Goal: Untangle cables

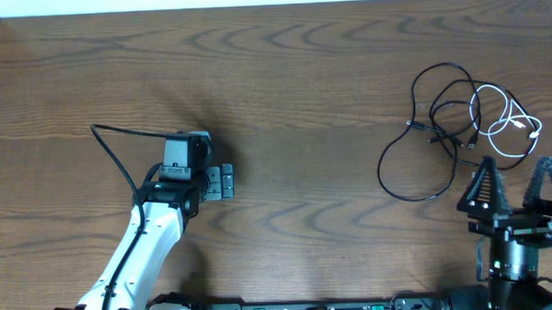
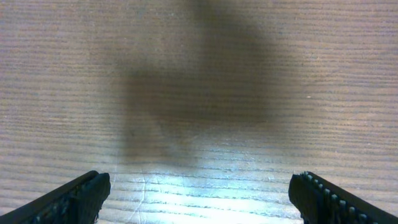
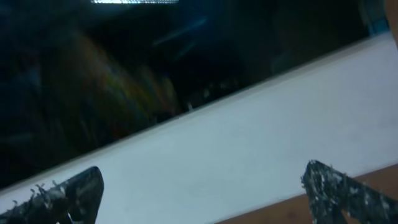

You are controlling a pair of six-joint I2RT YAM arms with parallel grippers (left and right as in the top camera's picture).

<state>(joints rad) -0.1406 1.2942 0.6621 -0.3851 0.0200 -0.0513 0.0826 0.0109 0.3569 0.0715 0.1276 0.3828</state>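
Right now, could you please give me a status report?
Left gripper open, right gripper open, both empty. Cables tangled, ahead of right gripper. No obstruction seen.

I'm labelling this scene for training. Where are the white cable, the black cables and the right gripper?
white cable [image 1: 515, 124], overhead view, middle of its coil
black cables [image 1: 381, 174], overhead view, left edge of the big loop
right gripper [image 1: 515, 165], overhead view, midway between its open fingers

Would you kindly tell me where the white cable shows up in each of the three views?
Overhead: the white cable lies at the far right, overlapping the black cables, just beyond the right claw.
Left wrist: not in it.
Right wrist: not in it.
Shared landmark: the wooden table, in overhead and left wrist.
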